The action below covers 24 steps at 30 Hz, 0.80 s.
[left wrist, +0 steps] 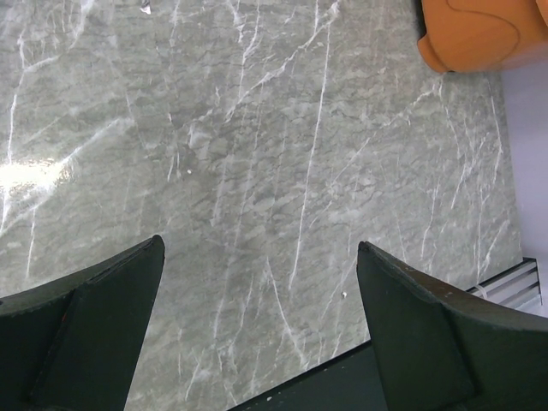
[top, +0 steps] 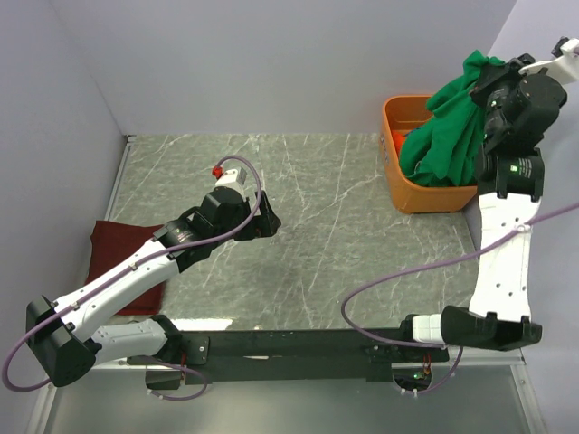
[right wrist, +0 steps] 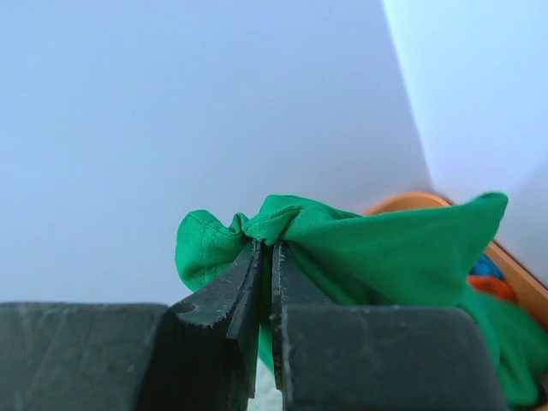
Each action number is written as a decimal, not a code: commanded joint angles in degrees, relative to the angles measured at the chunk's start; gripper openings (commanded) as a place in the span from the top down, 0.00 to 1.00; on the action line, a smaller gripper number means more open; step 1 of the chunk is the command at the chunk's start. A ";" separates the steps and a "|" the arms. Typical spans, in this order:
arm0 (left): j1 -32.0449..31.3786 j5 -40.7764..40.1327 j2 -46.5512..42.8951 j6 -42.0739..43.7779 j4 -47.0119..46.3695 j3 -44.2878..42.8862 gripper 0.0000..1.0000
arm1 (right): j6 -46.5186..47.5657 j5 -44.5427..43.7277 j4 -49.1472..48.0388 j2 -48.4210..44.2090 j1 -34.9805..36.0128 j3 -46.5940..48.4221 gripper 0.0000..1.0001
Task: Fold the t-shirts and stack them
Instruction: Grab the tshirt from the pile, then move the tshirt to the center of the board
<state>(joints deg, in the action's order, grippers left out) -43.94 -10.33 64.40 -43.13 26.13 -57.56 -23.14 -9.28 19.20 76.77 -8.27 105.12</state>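
My right gripper (top: pixel 481 80) is raised above the orange tub (top: pixel 404 177) and shut on a bunched edge of the bright green t-shirt (top: pixel 445 134), which hangs down into the tub. In the right wrist view the green t-shirt (right wrist: pixel 377 253) is pinched in the right gripper (right wrist: pixel 268 248); bits of orange cloth (right wrist: pixel 484 282) and blue cloth (right wrist: pixel 485 266) show in the tub below. A dark red t-shirt (top: pixel 119 253) lies flat at the table's left edge, partly under my left arm. My left gripper (top: pixel 268 220) hovers open over bare marble (left wrist: pixel 257 171), nothing between its fingers (left wrist: pixel 103 325).
The orange tub stands at the back right corner against the wall; its corner (left wrist: pixel 479 34) shows in the left wrist view. Grey walls close the table on the left, back and right. A black rail (top: pixel 298 344) runs along the near edge between the arm bases.
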 commanded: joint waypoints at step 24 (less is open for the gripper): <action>0.96 0.22 -3.58 -1.95 -3.63 1.13 0.01 | -16.05 25.78 -18.75 -14.81 1.15 4.48 1.00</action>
<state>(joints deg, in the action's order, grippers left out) -43.20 -10.33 62.30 -44.47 24.56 -56.82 -34.63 11.35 6.63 62.28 -7.70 108.60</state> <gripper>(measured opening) 0.995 0.101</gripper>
